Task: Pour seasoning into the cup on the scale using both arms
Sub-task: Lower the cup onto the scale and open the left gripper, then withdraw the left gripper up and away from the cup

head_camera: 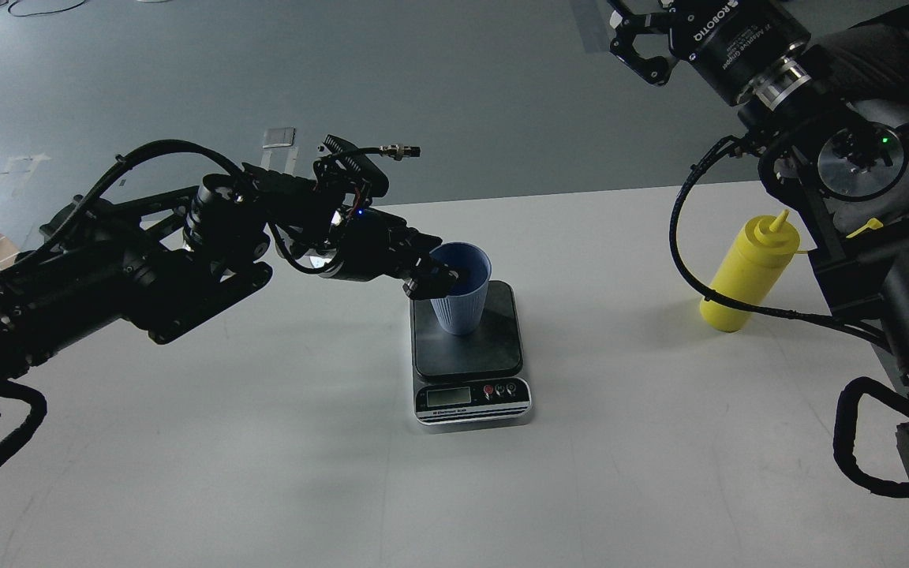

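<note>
Thick black arm segments and looping corrugated cables fill the lower left and lower right edges, nearest the viewer. Between them a smooth, matte white counter [265, 473] is seen. Near its middle sits the scale [470, 355], a small device with a black rounded-square platform, a silver front panel, a pale LCD display and small round buttons, one of them red. On the rear half of the scale's platform the cup [461, 293] stands upright: light blue plastic, tapered towards its base, with fine vertical ribs on its lower part. The left hand [432, 278] is reached in from the left of the scale and is clamped on the cup's near rim, one dark finger inside the mouth. Well to the right of the scale, on the counter, the seasoning [748, 276] stands slightly tilted, a tall glossy yellow squeeze bottle with a pointed nozzle. The right hand [642, 49] is held high, above and behind the scale to its right, touching nothing, its black fingers spread apart.
</note>
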Available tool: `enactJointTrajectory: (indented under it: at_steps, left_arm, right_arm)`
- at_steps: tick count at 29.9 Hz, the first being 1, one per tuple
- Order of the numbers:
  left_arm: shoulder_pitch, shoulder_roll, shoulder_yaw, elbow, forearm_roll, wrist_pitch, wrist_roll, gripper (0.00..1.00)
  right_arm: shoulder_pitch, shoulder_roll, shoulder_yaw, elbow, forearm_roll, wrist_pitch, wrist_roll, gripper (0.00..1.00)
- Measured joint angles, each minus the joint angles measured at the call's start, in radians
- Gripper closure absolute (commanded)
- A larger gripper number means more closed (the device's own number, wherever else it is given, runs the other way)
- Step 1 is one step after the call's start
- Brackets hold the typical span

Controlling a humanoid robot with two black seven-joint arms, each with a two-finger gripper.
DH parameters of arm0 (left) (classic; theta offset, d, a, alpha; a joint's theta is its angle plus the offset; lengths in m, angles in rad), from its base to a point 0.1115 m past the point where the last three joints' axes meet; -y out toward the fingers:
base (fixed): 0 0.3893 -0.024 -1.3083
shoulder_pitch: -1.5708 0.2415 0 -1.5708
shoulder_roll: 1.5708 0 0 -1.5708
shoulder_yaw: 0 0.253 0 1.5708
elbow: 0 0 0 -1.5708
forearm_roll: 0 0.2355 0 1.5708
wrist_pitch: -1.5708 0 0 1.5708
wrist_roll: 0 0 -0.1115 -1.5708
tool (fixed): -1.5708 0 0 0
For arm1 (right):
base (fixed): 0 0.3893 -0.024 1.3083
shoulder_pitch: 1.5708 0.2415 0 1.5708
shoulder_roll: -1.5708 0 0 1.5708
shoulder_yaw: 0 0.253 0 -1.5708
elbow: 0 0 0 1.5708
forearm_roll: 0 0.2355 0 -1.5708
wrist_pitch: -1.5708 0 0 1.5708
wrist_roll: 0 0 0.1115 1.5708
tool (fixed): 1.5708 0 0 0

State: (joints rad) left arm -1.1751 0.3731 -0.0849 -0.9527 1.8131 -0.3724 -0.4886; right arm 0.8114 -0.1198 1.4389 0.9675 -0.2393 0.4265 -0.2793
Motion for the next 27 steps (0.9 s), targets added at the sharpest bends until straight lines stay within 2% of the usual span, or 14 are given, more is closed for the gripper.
enactJointTrajectory:
  at_steps: [10, 18, 22, 27]
  left_arm:
    - [-0.006, 0.008, -0.004, 0.008, -0.235, 0.003, 0.0, 0.1]
    - [-0.006, 0.014, -0.014, 0.089, -0.54, 0.009, 0.0, 0.03]
    - [-0.006, 0.038, -0.063, 0.122, -0.718, 0.01, 0.0, 0.03]
    - [0.006, 0.062, -0.188, 0.184, -0.954, 0.001, 0.0, 0.03]
  right_arm:
    - [0.0, 0.0, 0.0, 0.0, 0.0, 0.0, 0.0, 0.0]
    - [0.0, 0.0, 0.0, 0.0, 0.0, -0.01, 0.0, 0.0]
    - [0.0, 0.0, 0.0, 0.0, 0.0, -0.012, 0.0, 0.0]
    - [0.0, -0.014, -0.001, 0.0, 0.0, -0.012, 0.0, 0.0]
